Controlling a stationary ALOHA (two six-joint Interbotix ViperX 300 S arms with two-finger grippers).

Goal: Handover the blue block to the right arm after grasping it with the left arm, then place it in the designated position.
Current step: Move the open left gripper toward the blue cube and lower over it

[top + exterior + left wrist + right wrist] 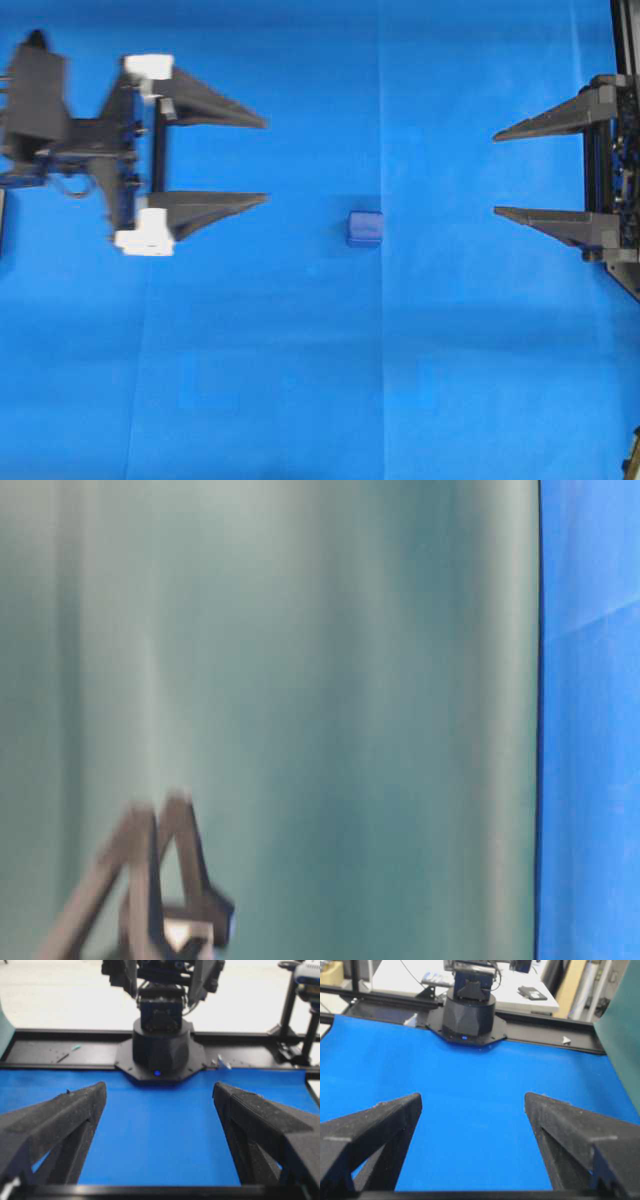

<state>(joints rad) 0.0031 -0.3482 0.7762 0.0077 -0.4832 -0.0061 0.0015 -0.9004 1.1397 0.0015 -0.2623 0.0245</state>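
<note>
Overhead view puts the blue block (pixel 365 228) near the middle of the blue cloth (pixel 300 380), sitting flat and alone, between the two grippers and touched by neither. Your left gripper (pixel 266 160), the one with white end pieces, has its jaws spread wide and empty, its tips well short of the block and aimed a little above it in that view. Your right gripper (pixel 496 173) is likewise wide open and empty at the far edge. Neither wrist view shows the block; each sees only cloth between its own fingers.

You can expect the block to be light and rigid, so it should not deform under a squeeze. Its rounded edges and smooth-looking faces suggest it could slip or twist. Take it across two opposite flat faces, centred, leaving part of it exposed for the other gripper to take.
</note>
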